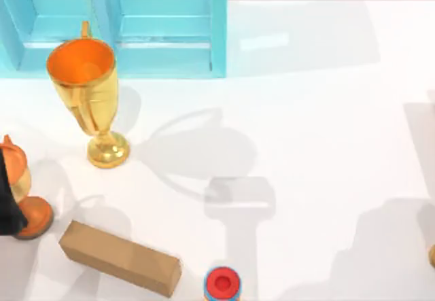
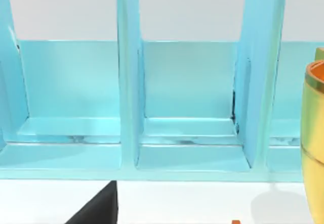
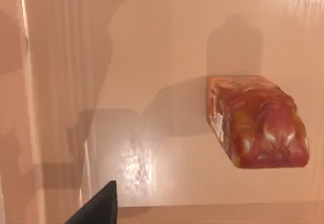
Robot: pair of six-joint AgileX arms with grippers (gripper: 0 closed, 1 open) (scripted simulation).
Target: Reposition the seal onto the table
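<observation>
Evidently, the seal (image 3: 255, 123) is not yet held by the right gripper (image 3: 101, 206).
The seal is seen resting on a peach-coloured surface, apart from that gripper and off to one side, so a hold must first be lined up. Whether the gripper is apart or together cannot be told. The left gripper (image 2: 96, 211) is parked facing the cabinet (image 2: 187, 82), its state likewise unclear.
</observation>
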